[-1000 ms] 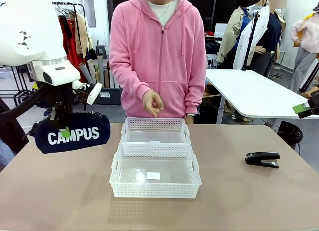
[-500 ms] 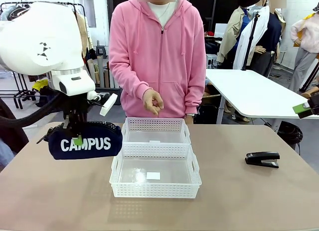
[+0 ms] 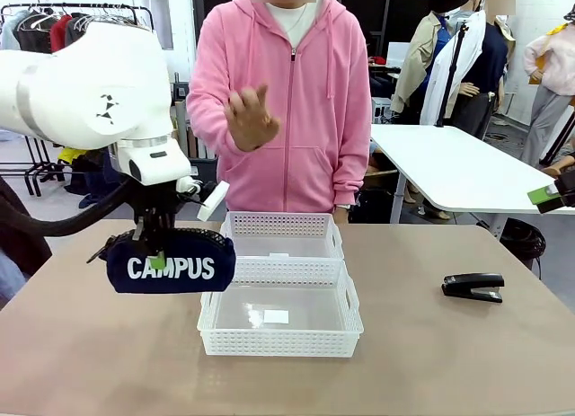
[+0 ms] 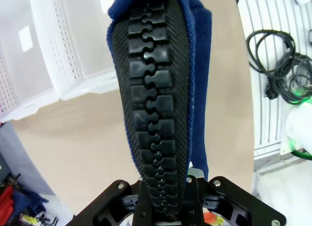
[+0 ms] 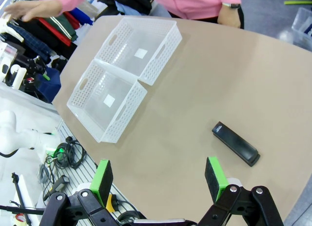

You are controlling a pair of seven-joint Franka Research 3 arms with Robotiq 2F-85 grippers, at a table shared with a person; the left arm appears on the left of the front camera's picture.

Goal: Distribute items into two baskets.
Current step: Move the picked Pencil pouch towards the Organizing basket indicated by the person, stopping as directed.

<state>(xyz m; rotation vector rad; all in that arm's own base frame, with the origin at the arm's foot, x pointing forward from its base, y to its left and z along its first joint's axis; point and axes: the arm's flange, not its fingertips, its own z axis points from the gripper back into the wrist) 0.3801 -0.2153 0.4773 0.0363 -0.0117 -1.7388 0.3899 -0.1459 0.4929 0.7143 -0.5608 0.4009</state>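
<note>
Pouch [image 3: 171,263], navy with white CAMPUS lettering, in the air above the tabletop [image 3: 90,362]; pinched along its zipped top by the left hand [image 3: 159,257], closed tight on it; hangs just at the left rim of the larger basket [image 3: 280,344], its right end overlapping that rim in the front view, seemingly not yet over the basket floor. Smaller basket [image 3: 280,225] touching the larger one on the far side; both empty but for a white label on each floor. Stapler [image 3: 473,287] flat on the tabletop, well apart to the right. Right hand [image 5: 158,178] high over that side, jaws spread wide, holding nothing. Judged early: nothing placed yet, pouch still in hand, stapler untouched. Needs the pouch bottom kept above the perforated wall while crossing; plenty of bare tabletop either side; person's raised hand [image 3: 247,119] above and behind the far basket, worth keeping clear of.
</note>
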